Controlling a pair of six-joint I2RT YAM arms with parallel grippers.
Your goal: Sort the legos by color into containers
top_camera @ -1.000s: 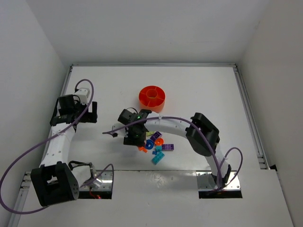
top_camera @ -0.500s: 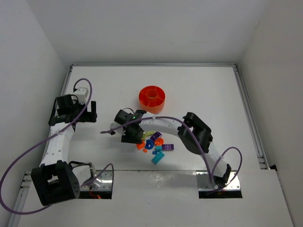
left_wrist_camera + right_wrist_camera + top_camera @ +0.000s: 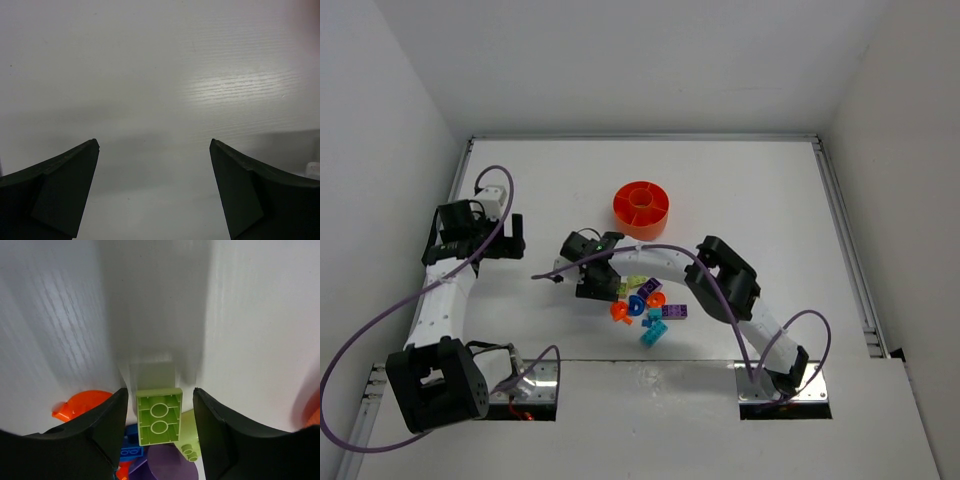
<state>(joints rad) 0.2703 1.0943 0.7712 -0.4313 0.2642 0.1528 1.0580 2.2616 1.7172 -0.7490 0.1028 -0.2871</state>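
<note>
We are finding the right gripper [image 3: 160,391] spread around a lime green brick [image 3: 159,416], not pinching it.
We are seeing a gap at each side of that brick, its hollow underside facing the wrist camera, at the edge of the legos [image 3: 648,305] clustered on the table [image 3: 770,200], apart from the orange dish [image 3: 642,230]. The left gripper [image 3: 154,142] is hanging spread wide over the table.
</note>
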